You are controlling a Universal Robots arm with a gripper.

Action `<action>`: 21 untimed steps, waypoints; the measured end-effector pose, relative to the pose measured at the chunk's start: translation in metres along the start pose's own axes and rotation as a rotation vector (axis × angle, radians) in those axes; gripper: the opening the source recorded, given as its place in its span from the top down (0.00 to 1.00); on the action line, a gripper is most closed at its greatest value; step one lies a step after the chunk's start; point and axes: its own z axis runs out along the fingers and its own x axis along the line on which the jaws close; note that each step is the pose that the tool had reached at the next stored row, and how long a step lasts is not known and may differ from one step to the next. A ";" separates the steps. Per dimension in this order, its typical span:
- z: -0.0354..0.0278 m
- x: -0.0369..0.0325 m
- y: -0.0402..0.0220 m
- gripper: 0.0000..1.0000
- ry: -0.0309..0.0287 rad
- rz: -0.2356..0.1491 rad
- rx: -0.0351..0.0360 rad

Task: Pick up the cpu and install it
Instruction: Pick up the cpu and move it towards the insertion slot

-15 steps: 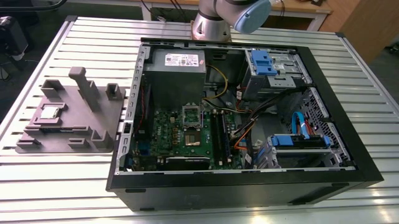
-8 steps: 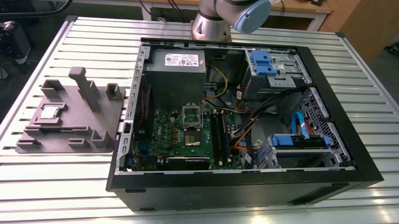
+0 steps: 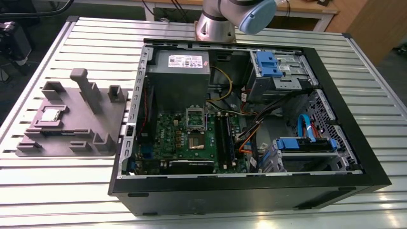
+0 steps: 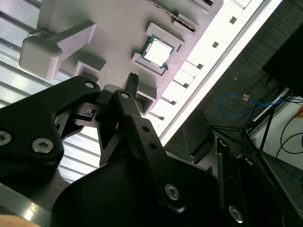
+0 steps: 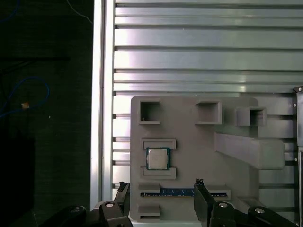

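Exterior view showed open case (image 3: pixel 241 195) beside plate (image 3: pixel 64 136), first wrist view showed gripper (image 5: pixel 161 185) spread wide, clear of cpu (image 5: pixel 157 158), flat, lid up, edges squared to plate.

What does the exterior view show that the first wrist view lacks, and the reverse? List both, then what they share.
Exterior view's extras: the open computer case, its green circuit board, the arm. First wrist view's extras: the open gripper, a blue cable. Shared: the cpu lying on the grey plate, on the slatted table.
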 end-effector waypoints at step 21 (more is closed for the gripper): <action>0.0240 -0.0067 -0.0016 0.35 0.0009 -0.016 -0.0003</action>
